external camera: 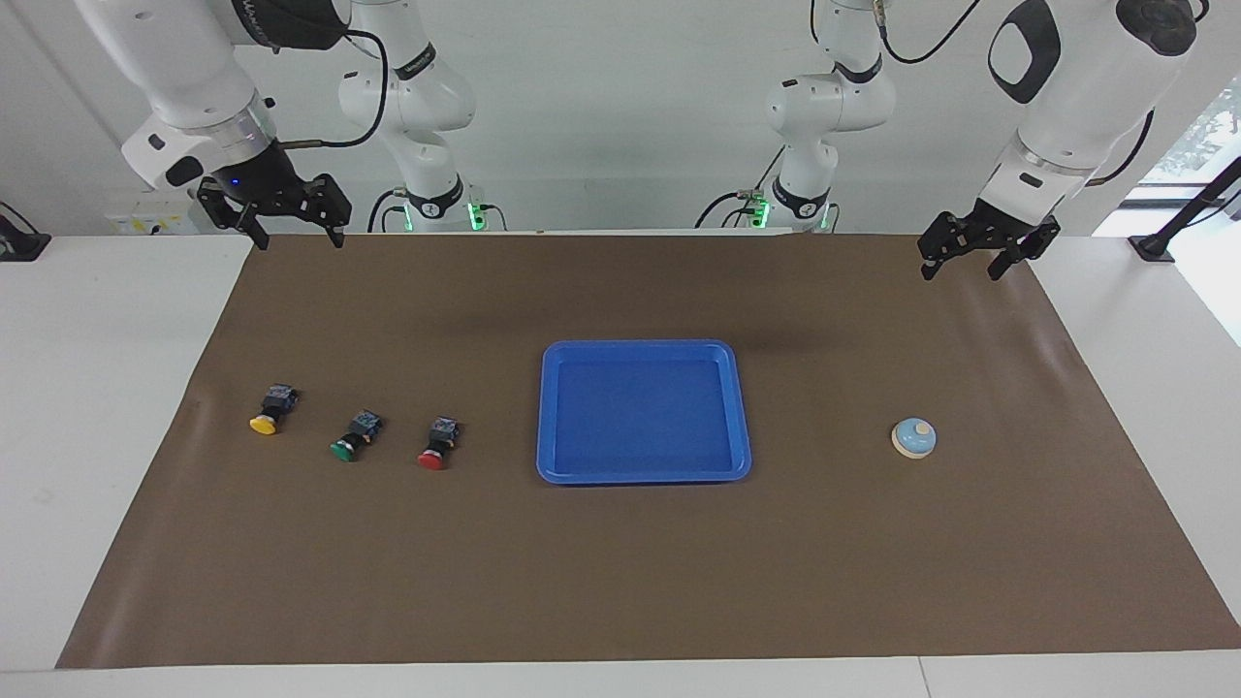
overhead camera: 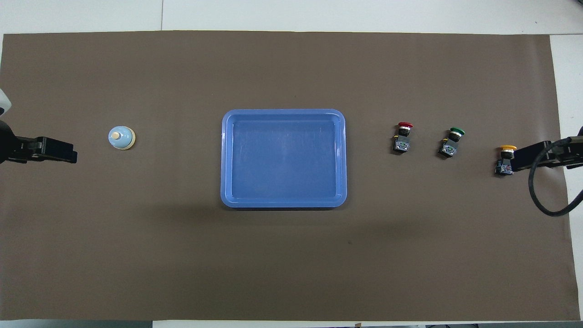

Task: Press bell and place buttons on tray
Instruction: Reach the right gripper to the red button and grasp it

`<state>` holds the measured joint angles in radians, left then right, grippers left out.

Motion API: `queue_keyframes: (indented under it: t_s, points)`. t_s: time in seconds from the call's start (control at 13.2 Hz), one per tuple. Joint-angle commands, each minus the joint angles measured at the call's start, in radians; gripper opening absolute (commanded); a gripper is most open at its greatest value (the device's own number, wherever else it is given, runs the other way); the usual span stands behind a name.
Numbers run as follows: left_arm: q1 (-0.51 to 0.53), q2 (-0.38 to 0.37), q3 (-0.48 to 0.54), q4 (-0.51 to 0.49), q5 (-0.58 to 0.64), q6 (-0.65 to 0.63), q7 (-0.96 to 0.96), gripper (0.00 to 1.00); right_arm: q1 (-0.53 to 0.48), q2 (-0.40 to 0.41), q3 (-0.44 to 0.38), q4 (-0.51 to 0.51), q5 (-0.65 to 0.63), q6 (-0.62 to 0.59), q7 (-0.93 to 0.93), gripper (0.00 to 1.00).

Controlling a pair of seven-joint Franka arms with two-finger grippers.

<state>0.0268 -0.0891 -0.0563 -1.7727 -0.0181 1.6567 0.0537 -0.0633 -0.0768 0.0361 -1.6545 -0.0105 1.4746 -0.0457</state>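
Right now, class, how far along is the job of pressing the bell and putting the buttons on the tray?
Nothing shows as done. The tray holds nothing. The yellow button, green button and red button lie on the mat toward the right arm's end, and the bell sits untouched toward the left arm's end. Nothing is in hand: the left gripper and right gripper hang open and raised. Every step is left.
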Motion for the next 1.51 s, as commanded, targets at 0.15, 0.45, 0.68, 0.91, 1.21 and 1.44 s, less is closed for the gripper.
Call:
queue_keyframes:
  t_s: [0.15, 0.45, 0.68, 0.91, 1.21, 1.44]
  points:
    - [-0.011, -0.003, 0.009, 0.01, 0.001, -0.037, -0.003, 1.0, 0.002, -0.003, 0.007, 0.005, -0.005, -0.019, -0.022, 1.0]
    - [-0.013, -0.009, 0.007, -0.004, 0.001, -0.038, 0.002, 1.0, 0.005, -0.004, 0.011, -0.007, -0.002, 0.012, -0.007, 1.0]
    - [-0.019, -0.011, 0.009, -0.007, 0.001, -0.041, 0.003, 1.0, 0.048, -0.017, 0.013, -0.068, 0.0, 0.094, 0.067, 1.0]
    - [-0.019, -0.011, 0.009, -0.005, 0.001, -0.045, 0.002, 1.0, 0.094, -0.018, 0.014, -0.137, 0.0, 0.169, 0.158, 1.0]
    - [-0.005, -0.011, 0.015, 0.003, 0.003, -0.034, 0.0, 1.0, 0.144, 0.043, 0.015, -0.194, 0.0, 0.298, 0.259, 1.0]
    - [-0.005, -0.011, 0.018, 0.003, 0.003, -0.031, 0.0, 1.0, 0.16, 0.135, 0.015, -0.203, 0.0, 0.422, 0.352, 1.0]
